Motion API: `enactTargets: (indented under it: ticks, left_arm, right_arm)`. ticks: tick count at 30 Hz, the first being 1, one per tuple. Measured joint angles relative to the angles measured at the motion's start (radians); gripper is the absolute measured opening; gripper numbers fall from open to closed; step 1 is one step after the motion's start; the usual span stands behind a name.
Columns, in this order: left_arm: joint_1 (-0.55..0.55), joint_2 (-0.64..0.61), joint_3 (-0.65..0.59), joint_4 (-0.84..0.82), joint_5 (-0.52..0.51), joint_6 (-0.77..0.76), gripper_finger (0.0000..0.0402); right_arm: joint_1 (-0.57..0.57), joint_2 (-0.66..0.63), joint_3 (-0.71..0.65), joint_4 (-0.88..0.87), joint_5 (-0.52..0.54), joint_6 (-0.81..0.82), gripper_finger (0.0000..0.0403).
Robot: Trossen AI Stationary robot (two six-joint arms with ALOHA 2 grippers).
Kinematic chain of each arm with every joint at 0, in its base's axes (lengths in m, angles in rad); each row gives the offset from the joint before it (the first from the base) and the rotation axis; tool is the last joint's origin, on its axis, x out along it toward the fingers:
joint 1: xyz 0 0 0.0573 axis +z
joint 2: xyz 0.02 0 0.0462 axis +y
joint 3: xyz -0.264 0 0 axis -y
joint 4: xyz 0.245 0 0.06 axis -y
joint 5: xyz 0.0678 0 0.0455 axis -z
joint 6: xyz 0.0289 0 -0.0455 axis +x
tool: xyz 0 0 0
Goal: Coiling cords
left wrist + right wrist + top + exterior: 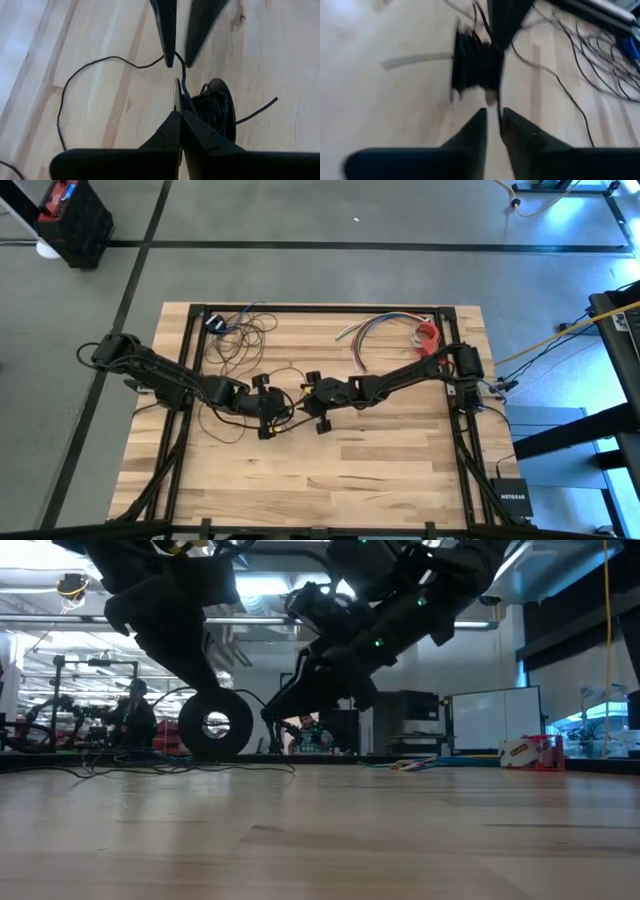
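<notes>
The cord (238, 340) is a thin dark wire lying in loose loops on the table's far left. It runs toward the table's middle and ends wound on a small black round puck (215, 107), also visible in the low view (215, 725). My left gripper (268, 418) is shut on that puck at the middle of the table. My right gripper (308, 392) is just right of it, slightly open. The cord's free run (176, 59) passes between its fingertips (169, 57). I cannot tell whether they touch it. My left gripper pinches the rim of one flat side disc of the puck (176, 97) between its two fingers, which slant down from the table's left. The puck stands on edge, its round face to the near side, lifted clear of the table (215, 755).
A bundle of multicoloured wires (375, 330) and a red object (428, 335) lie at the far right, and a small blue item (215, 323) sits by the loops. A black frame (330, 308) edges the tabletop. Bare wood (330, 480) spreads over the near half.
</notes>
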State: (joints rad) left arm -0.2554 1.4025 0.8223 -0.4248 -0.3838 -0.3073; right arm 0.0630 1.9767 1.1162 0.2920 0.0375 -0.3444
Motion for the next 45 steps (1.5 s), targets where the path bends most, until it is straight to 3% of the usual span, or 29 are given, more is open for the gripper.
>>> enactTargets:
  ticks: [4, 13, 21, 24, 30, 39, 45]
  left_arm:
    - [0.0, 0.0, 0.0, -0.007, 0.0, -0.007, 0.0]
    - [-0.017, 0.0, 0.0, -0.048, -0.045, -0.044, 0.0]
    - [-0.08, -0.003, 0.0, -0.067, -0.109, -0.103, 0.0]
    - [-0.107, -0.009, 0.0, -0.05, -0.159, -0.112, 0.0]
    - [-0.139, -0.024, 0.0, 0.062, -0.23, -0.073, 0.0]
    - [-0.158, -0.086, 0.0, 0.302, -0.364, 0.134, 0.0]
    - [-0.131, -0.088, 0.001, 0.489, -0.371, 0.266, 0.0]
  right_arm:
    - [-0.004, -0.006, 0.0, -0.044, 0.068, -0.044, 0.0012]
    - [-0.004, -0.151, -0.032, -0.273, 0.125, -0.043, 0.0006]
    - [-0.005, -0.224, -0.176, -0.286, 0.168, 0.026, 0.0003]
    - [-0.005, -0.224, -0.233, -0.199, 0.178, 0.049, 0.0003]
    - [-0.004, -0.219, -0.32, 0.03, 0.085, 0.112, 0.0002]
    - [-0.004, -0.163, -0.348, 0.178, -0.003, 0.151, 0.0001]
    - [-0.004, -0.086, -0.346, 0.402, -0.049, 0.192, 0.0002]
